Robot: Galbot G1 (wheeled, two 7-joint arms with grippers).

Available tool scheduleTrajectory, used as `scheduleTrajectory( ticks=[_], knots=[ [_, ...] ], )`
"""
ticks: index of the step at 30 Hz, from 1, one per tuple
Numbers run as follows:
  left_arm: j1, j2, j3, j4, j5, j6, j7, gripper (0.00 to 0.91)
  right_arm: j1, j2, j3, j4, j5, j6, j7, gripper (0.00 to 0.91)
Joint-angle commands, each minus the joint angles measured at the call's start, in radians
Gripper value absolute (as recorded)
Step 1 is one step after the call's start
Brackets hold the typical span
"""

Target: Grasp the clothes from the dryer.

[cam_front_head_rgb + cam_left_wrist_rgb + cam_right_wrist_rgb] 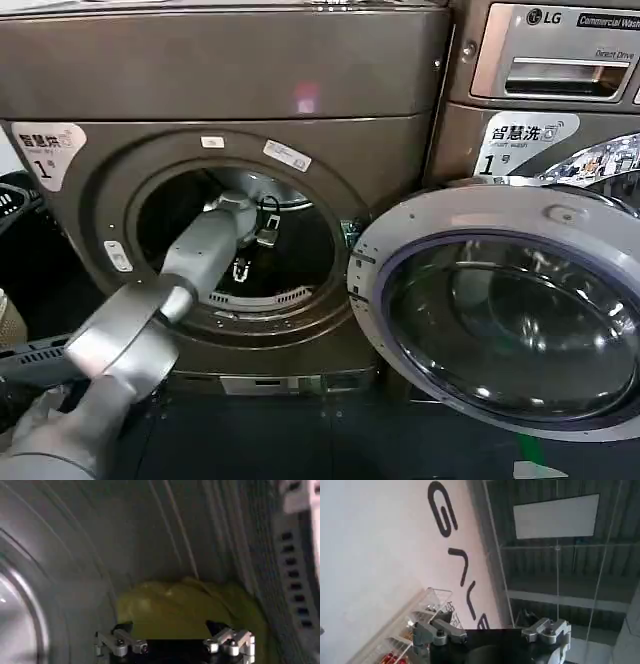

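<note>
The small yellow-green soft cloth (182, 607) lies bunched deep in the big bronze-brown dryer's (230, 90) steel drum; the left gripper (175, 642) hangs wide open just before it; it looks light and floppy, so pinch the puffy middle.

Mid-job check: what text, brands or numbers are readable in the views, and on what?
"1": white sticker on the bronze-brown metallic dryer.
"LG": silver panel of the neighbouring machine.
"1": that machine's white sticker.
Large dark wall letters, right wrist view: unsure.
Small door-ring labels: too small.
</note>
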State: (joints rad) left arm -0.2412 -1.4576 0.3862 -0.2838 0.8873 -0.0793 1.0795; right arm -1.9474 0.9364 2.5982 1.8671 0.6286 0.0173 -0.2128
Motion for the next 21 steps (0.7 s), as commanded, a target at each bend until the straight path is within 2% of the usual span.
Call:
scheduleTrajectory(
  ticks=[1,21],
  knots=[
    [-0.004,-0.001,0.042,0.031,0.069,-0.01,0.014,0.907,0.008,0.001,-0.01,0.001,-0.005,0.001,-0.001,0.907],
    [0.022,-0.005,0.074,0.065,0.057,-0.004,0.014,0.907,0.033,-0.004,-0.041,0.0,-0.03,0.012,-0.005,0.907]
  ],
)
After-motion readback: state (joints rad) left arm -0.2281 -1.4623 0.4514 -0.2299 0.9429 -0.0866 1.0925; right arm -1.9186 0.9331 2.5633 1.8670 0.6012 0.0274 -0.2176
